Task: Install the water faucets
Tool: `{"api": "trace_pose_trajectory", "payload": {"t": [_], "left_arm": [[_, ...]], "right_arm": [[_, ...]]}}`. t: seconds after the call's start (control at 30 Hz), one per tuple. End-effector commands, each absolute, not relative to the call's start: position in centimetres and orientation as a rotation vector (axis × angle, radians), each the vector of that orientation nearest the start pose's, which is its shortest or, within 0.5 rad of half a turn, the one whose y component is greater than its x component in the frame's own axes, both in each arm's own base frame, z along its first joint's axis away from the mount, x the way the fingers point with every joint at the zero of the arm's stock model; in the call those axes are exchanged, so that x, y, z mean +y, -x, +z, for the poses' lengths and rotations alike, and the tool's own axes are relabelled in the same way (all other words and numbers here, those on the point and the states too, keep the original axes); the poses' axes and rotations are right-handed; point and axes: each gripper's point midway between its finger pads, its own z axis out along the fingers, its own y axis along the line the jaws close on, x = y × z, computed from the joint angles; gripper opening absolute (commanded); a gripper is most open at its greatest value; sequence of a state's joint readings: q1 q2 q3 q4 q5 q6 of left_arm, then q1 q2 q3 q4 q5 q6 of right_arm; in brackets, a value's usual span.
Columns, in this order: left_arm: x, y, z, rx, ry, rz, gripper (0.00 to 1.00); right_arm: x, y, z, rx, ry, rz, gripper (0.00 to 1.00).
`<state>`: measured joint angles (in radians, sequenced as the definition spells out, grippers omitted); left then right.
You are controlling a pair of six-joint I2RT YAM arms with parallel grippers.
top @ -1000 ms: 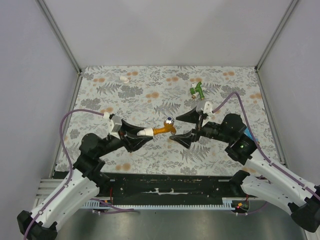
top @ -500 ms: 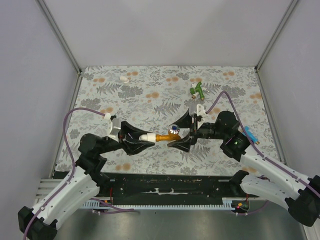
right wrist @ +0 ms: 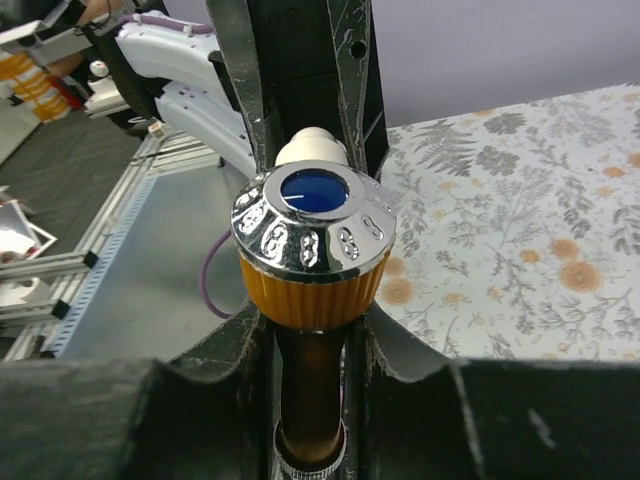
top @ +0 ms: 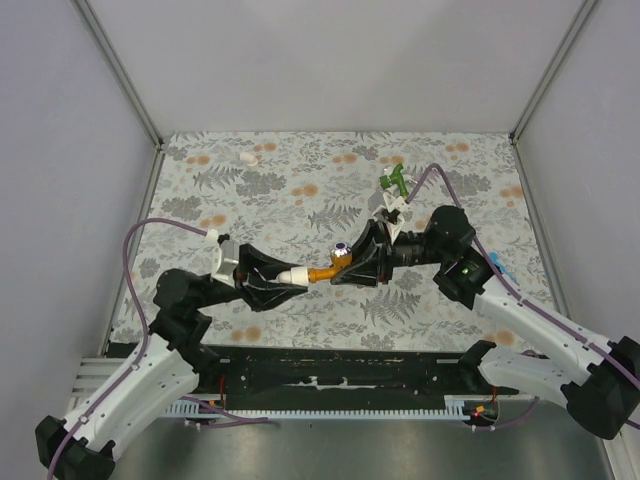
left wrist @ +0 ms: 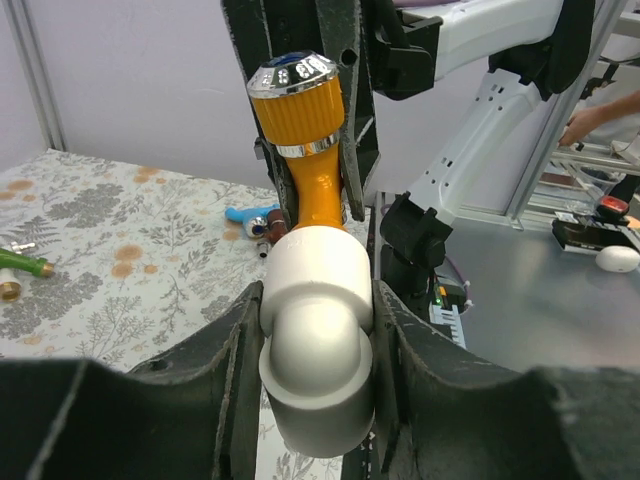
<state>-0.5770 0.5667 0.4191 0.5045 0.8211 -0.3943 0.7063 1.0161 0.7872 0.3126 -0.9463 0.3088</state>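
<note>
An orange water faucet (top: 324,271) with a chrome, blue-topped cap hangs above the middle of the table, its far end seated in a white elbow fitting (top: 293,273). My left gripper (top: 297,276) is shut on that fitting (left wrist: 316,335), both fingers pressed against its sides. From the right, my right gripper (top: 343,268) is shut on the orange stem (right wrist: 312,375) just below the ribbed cap (right wrist: 310,240). In the left wrist view the orange faucet (left wrist: 305,170) rises from the fitting between the right gripper's black fingers. A green faucet (top: 396,181) lies at the back right.
A blue faucet (top: 498,264) lies beside the right arm, near the right wall. It shows in the left wrist view (left wrist: 245,213) next to a dark red piece (left wrist: 266,227). A small white piece (top: 247,157) sits at the back left. Purple cables loop off both wrists.
My right gripper moved left onto the orange faucet and went from wide open to shut on its stem. The left gripper kept its hold on the white fitting.
</note>
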Motion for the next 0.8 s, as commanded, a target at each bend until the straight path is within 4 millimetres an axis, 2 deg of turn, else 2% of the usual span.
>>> {"api": "trace_pose_trajectory", "payload": {"t": [0.0, 0.07, 0.1, 0.2, 0.23, 0.27, 0.3, 0.43, 0.5, 0.67, 0.77], "left_arm": [[-23.7, -10.2, 33.4, 0.973, -0.978, -1.225, 0.02], [-23.4, -10.4, 33.6, 0.979, -0.958, -1.198, 0.05], [-23.3, -10.6, 33.7, 0.987, -0.946, -1.184, 0.13], [-22.8, -11.5, 33.7, 1.034, -0.871, -1.155, 0.50], [-22.7, -11.8, 33.7, 1.051, -0.843, -1.150, 0.57], [-22.5, -12.1, 33.7, 1.077, -0.810, -1.149, 0.70], [-22.3, -12.5, 33.7, 1.109, -0.768, -1.147, 0.79], [-21.7, -14.0, 33.4, 1.264, -0.583, -1.196, 0.81], [-21.8, -14.3, 33.2, 1.331, -0.501, -1.253, 0.82], [-22.2, -16.4, 31.0, 1.597, -0.196, -1.380, 0.83], [-22.5, -16.8, 30.3, 1.664, -0.088, -1.440, 0.83]], "right_arm": [[31.6, -12.0, 32.4, 1.435, 1.136, 1.648, 0.00], [32.0, -12.2, 32.0, 1.486, 1.132, 1.685, 0.00], [32.0, -12.3, 32.1, 1.483, 1.134, 1.677, 0.00], [31.8, -13.3, 31.7, 1.487, 1.112, 1.572, 0.00], [31.6, -13.8, 31.5, 1.496, 1.103, 1.521, 0.00], [31.4, -14.2, 31.5, 1.481, 1.106, 1.461, 0.00], [31.1, -14.6, 31.3, 1.479, 1.103, 1.400, 0.00], [29.5, -16.8, 31.0, 1.427, 1.069, 1.143, 0.00], [29.0, -17.3, 31.2, 1.394, 1.060, 1.075, 0.00], [28.6, -18.0, 30.8, 1.353, 1.078, 0.987, 0.00], [28.6, -18.5, 31.0, 1.291, 1.060, 0.961, 0.00]]}}
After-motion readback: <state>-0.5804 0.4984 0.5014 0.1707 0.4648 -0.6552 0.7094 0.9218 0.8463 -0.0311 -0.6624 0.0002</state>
